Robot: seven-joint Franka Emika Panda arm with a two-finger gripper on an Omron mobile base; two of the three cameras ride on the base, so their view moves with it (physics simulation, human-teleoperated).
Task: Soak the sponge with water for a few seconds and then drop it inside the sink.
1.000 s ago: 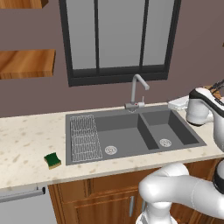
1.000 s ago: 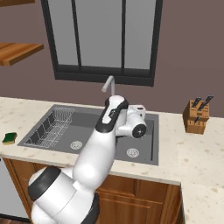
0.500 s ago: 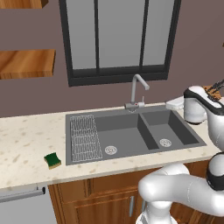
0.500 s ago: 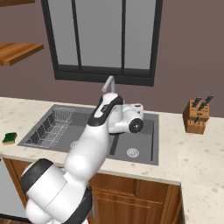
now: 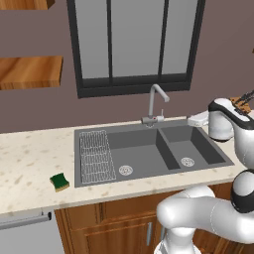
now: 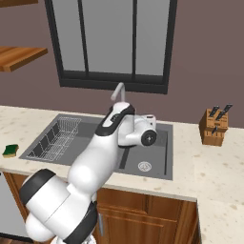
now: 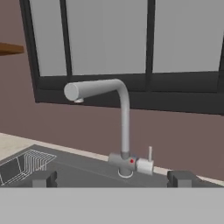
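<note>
The sponge (image 5: 59, 181), green over yellow, lies on the counter left of the sink (image 5: 142, 149), far from my hand; it is also at the left edge of the right base view (image 6: 9, 150). My gripper (image 7: 112, 179) is open, with its dark fingertips (image 7: 43, 178) wide apart and nothing between them. It hovers over the right basin, level with the faucet base, and faces the grey gooseneck faucet (image 7: 124, 127). In the left base view the gripper (image 5: 191, 120) sits just right of the faucet (image 5: 155, 101). The water is out of view, and the spout's mouth looks dry.
A ribbed wire rack (image 5: 95, 156) lies in the left basin. The faucet's small lever (image 7: 150, 154) stands upright beside its base. A knife block (image 6: 214, 126) stands on the counter at the right. A window frame runs behind the sink.
The hand has turned slightly and eased a little toward the faucet. The sponge has stayed where it was, and the gripper has stayed open.
</note>
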